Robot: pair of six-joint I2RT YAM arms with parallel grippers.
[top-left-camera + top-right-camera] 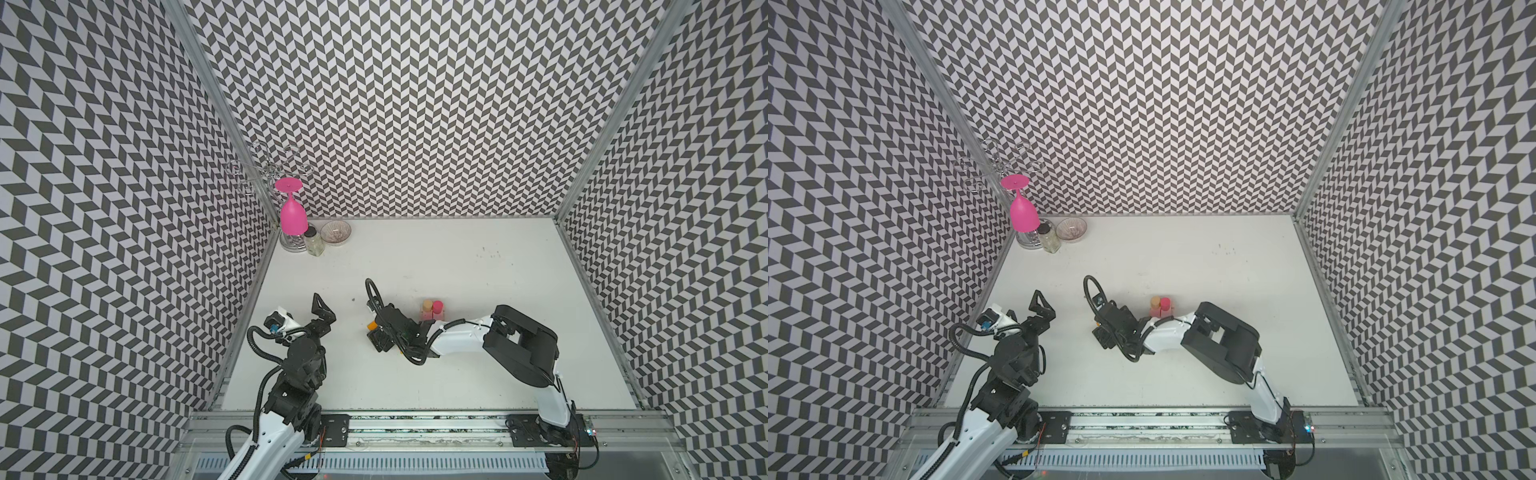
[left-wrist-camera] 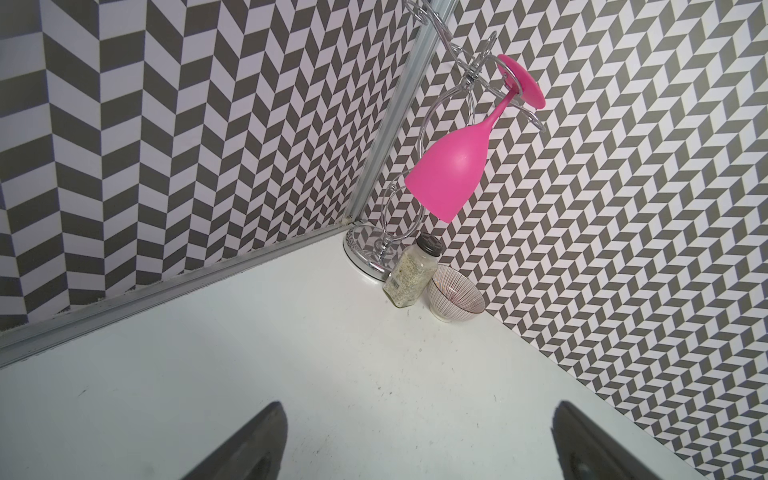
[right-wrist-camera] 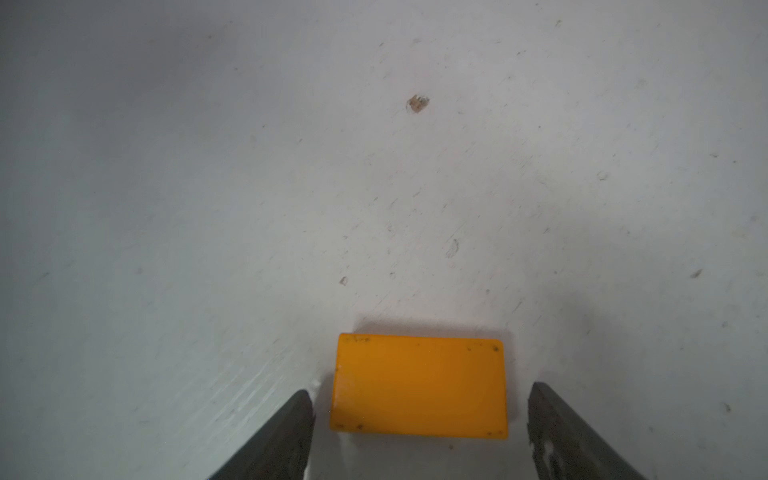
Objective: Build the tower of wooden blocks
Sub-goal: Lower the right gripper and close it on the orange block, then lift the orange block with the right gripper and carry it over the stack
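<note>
The right gripper (image 3: 420, 390) stands spread astride the flat orange rectangular wood block (image 3: 417, 374) near the middle of the white surface (image 1: 457, 257), with a gap at each side. It should centre, pinch squarely and lift level toward the small tan-and-pink tower (image 1: 432, 313) nearby. The left gripper (image 2: 419, 409) is spread and empty.

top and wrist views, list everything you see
orange block: 1, orange, on the table between the right end effector's fingers, untouched
tower: 1, tan and red cylinders on pink pieces, mid table
pink goblet: 1, pink, hanging upside down on the rack
wire rack: 1, chrome, far left corner
spice jar: 1, clear, dark lid, beside the rack base
bowl: 1, striped, beside the jar
table: 1, white, under everything
left end effector: 1, black, open, empty, left side
right end effector: 1, black, open, astride the orange block
</note>
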